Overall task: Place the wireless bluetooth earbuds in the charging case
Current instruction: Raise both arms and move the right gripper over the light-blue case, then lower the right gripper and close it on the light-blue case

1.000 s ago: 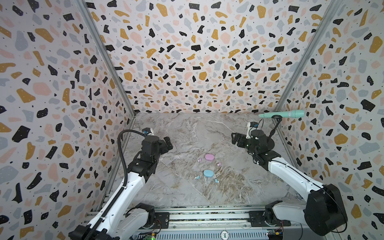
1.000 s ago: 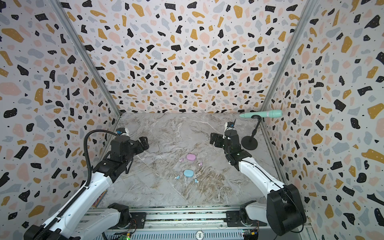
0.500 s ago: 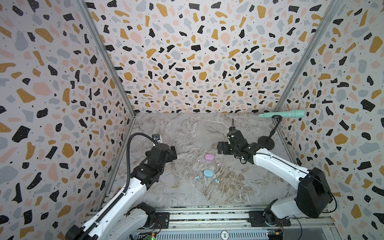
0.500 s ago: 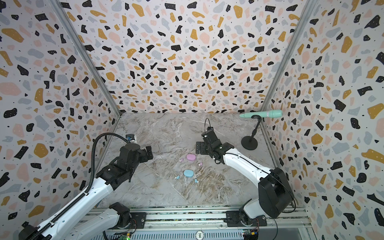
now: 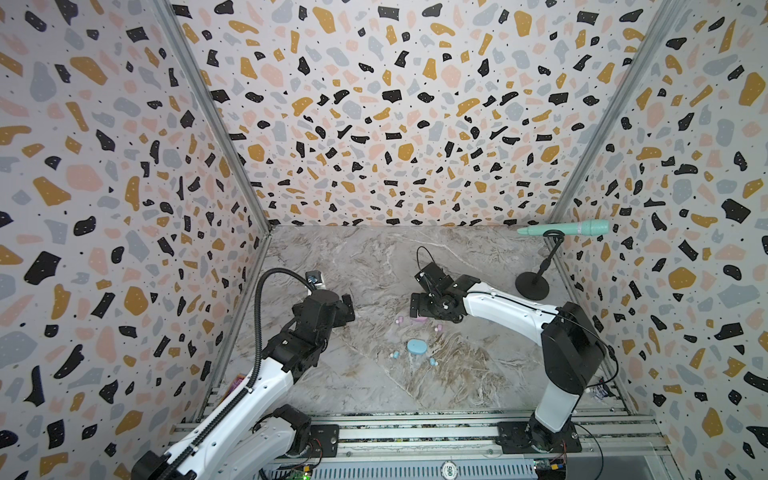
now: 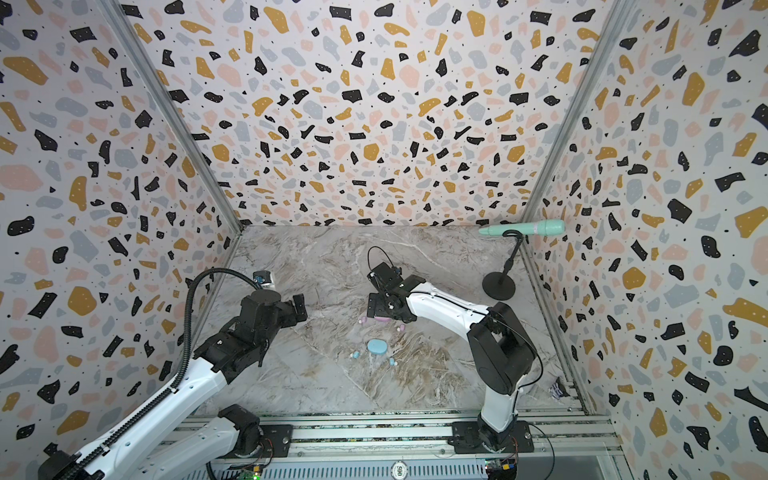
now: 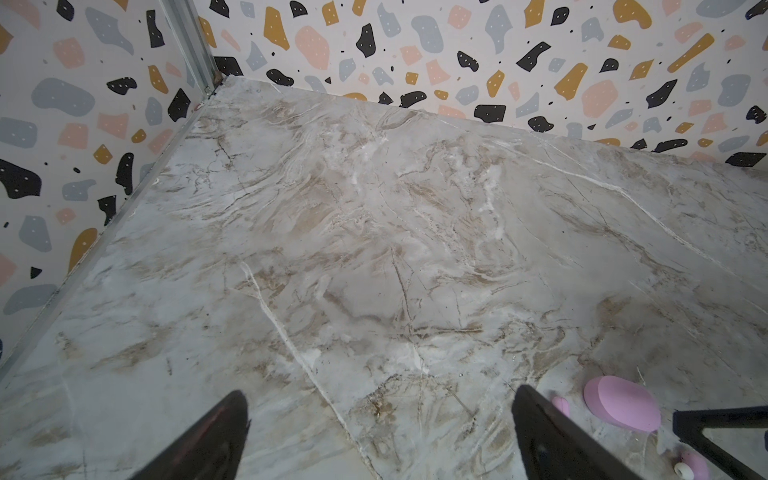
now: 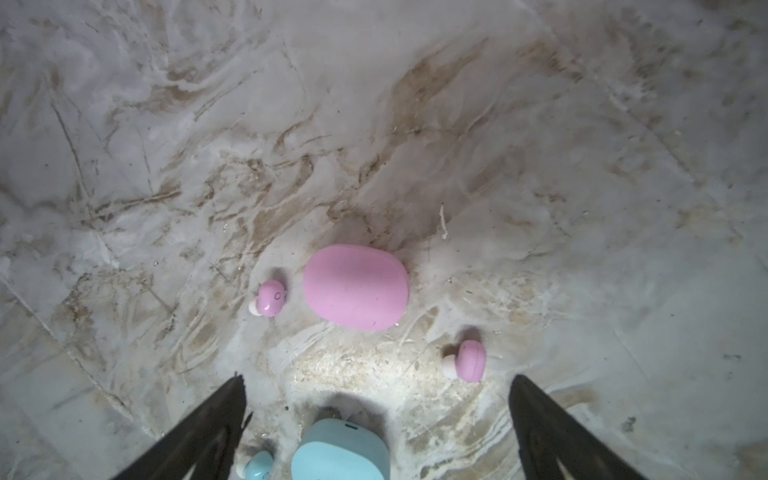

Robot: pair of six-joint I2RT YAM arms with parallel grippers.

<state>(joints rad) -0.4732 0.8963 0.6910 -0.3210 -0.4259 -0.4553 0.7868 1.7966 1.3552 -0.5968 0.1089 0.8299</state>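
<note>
Two pink earbuds (image 8: 271, 298) (image 8: 469, 360) lie on the marble either side of a closed pink charging case (image 8: 356, 286). Nearer the front lies a closed light blue case (image 5: 417, 347) with two blue earbuds (image 5: 395, 354) (image 5: 433, 362) beside it. My right gripper (image 8: 377, 378) hangs open above the spot between the two cases, holding nothing; in both top views it partly covers the pink case (image 6: 381, 319). My left gripper (image 7: 379, 390) is open and empty over bare marble, left of the pink case (image 7: 621, 403) and a pink earbud (image 7: 561, 405).
A mint-green microphone (image 5: 565, 228) rests on a black stand with a round base (image 5: 532, 286) at the back right. Terrazzo-patterned walls (image 5: 124, 208) close in the left, back and right sides. A metal rail (image 5: 415, 432) carrying both arm bases runs along the front.
My right arm has swung left from near the microphone stand to above the pink case. My left arm has barely moved. Both grippers stayed open; cases and earbuds have not moved.
</note>
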